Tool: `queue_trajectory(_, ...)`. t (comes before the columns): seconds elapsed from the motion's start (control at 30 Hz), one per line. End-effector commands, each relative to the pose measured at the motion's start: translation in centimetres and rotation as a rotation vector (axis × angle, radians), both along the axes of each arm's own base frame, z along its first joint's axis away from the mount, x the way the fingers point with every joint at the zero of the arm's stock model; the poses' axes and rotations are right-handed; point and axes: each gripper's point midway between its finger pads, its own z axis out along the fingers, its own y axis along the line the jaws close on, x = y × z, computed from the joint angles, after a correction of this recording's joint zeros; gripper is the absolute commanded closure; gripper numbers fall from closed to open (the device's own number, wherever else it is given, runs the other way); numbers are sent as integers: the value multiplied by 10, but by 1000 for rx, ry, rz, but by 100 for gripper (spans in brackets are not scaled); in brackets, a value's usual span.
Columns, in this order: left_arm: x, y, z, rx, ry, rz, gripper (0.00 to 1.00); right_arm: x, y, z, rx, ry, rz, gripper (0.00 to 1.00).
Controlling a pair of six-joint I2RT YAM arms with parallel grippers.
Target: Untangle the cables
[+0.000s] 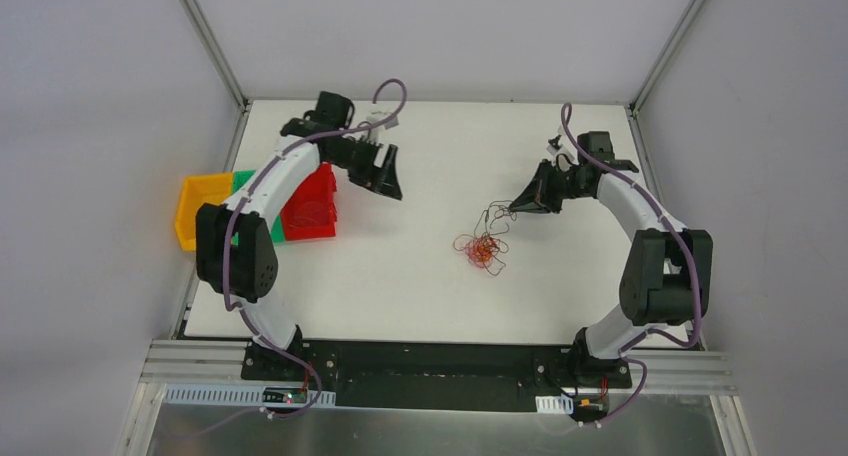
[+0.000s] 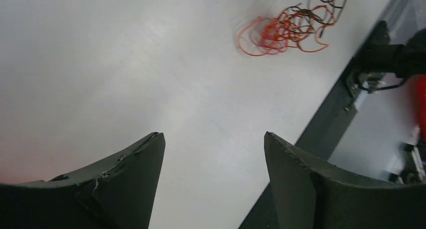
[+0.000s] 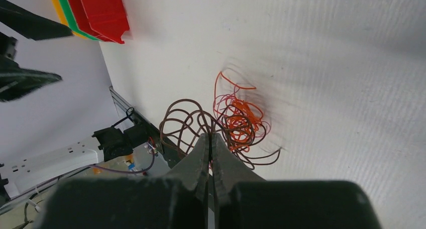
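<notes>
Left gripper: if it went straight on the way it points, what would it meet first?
Most likely bare table; the left gripper, fingers apart, aims at open surface. The cables lie farther on, off to the right; depth is unclear.

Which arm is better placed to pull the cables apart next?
Right. The right end effector is shut on a dark brown cable of the clump; the left end effector hangs open, far away.

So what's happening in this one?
Two arms face a small tangle of cables on the table. The right end effector is shut on a dark brown wire at the tangle's edge; the red and orange strands are bunched beside it. The left end effector is open over bare table, holding nothing.
</notes>
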Motion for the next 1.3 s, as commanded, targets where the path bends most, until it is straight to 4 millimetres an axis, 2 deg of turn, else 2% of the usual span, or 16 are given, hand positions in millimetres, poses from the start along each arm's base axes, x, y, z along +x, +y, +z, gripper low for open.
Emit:
queue_trajectory(0.0, -19, -87, -1, -220, 122, -34, 25, 7, 8, 2, 56, 35, -14, 100)
queue_trajectory(0.13, -38, -145, -32, -235, 149, -114, 25, 11, -10, -21, -58, 38, -63, 100)
queue_trajectory(0.23, -41, -171, -56, -244, 208, -110, 27, 11, -22, -28, -95, 51, -90, 100)
queue_trajectory(0.33, -41, -183, -82, -253, 300, -71, 31, 6, -30, -36, -156, 52, -80, 100)
queue_trajectory(0.37, -41, -185, -90, -250, 319, -57, 31, 7, -39, -39, -179, 52, -93, 100)
queue_trajectory(0.53, -37, -187, -122, -212, 349, 18, 30, 3, -64, -56, -300, 46, -87, 100)
queue_trajectory(0.63, -34, -189, -140, -187, 377, 60, 30, 0, -68, -60, -322, 46, -72, 100)
queue_trajectory(0.77, -41, -206, -149, -222, 428, 46, 32, -1, -73, -68, -348, 67, -71, 100)
queue_trajectory(0.93, -53, -223, -150, -295, 527, 57, 40, -1, -87, -78, -411, 81, -83, 100)
queue_trajectory(1.0, -53, -225, -150, -315, 542, 66, 52, -1, -94, -81, -442, 82, -88, 100)
queue_trajectory(1.07, -52, -226, -142, -329, 532, 60, 67, -2, -99, -85, -468, 84, -84, 100)
queue_trajectory(1.1, -51, -226, -136, -339, 517, 57, 77, -2, -102, -86, -483, 83, -84, 100)
queue_trajectory(1.2, -51, -226, -110, -377, 468, 22, 96, -4, -110, -91, -522, 86, -81, 100)
queue_trajectory(1.23, -52, -226, -101, -389, 452, 8, 100, -5, -111, -93, -533, 89, -80, 100)
queue_trajectory(1.27, -54, -226, -95, -396, 440, -4, 100, -5, -113, -94, -541, 90, -78, 100)
